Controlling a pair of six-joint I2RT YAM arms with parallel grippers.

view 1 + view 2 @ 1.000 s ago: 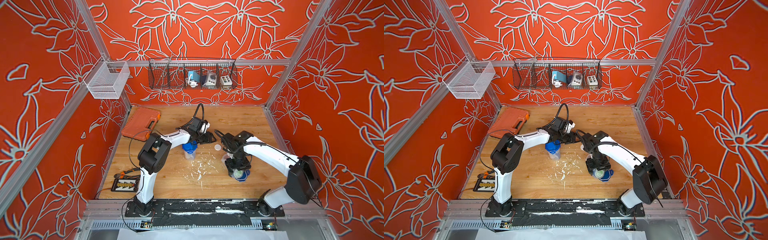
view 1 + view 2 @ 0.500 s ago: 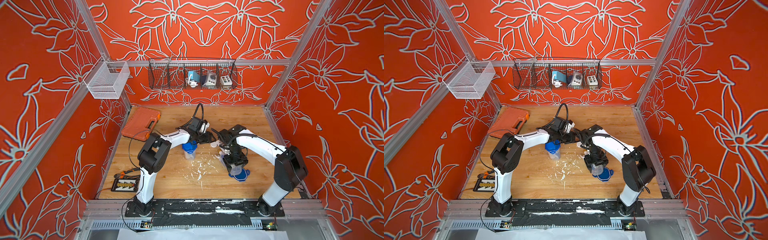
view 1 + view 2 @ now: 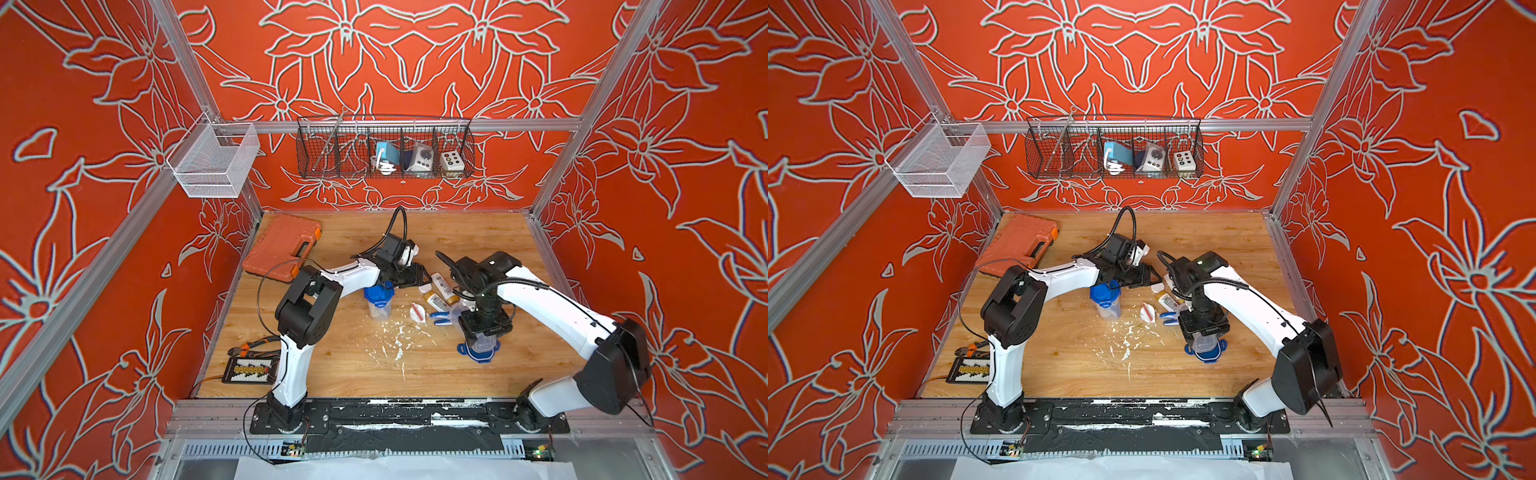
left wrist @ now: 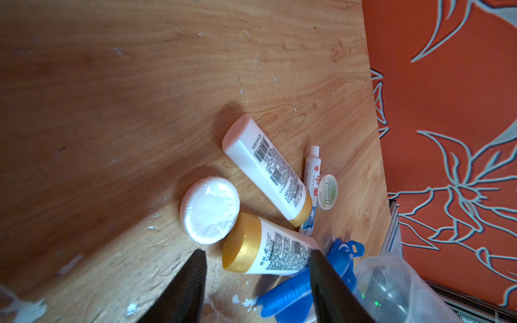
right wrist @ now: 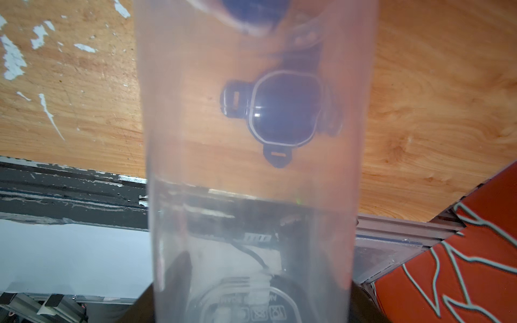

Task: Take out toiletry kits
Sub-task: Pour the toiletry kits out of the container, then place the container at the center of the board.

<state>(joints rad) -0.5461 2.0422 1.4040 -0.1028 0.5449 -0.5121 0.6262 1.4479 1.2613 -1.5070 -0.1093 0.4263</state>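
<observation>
Toiletry kits (image 3: 440, 286), status: right gripper (image 3: 481, 336) clamped on clear jar (image 5: 251, 181) (looks empty), swung in and back out, over loose blue lid (image 3: 477, 357); left gripper (image 4: 257, 253) apart above gold-capped bottle (image 4: 279, 246). One kit out mid-table; left jar (image 3: 379, 303) still lidded.

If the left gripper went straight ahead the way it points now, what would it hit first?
Probably the gold-capped bottle lying on the table, just ahead of the left gripper and in line with the gap between its open jaws, though depth is unclear.
</observation>
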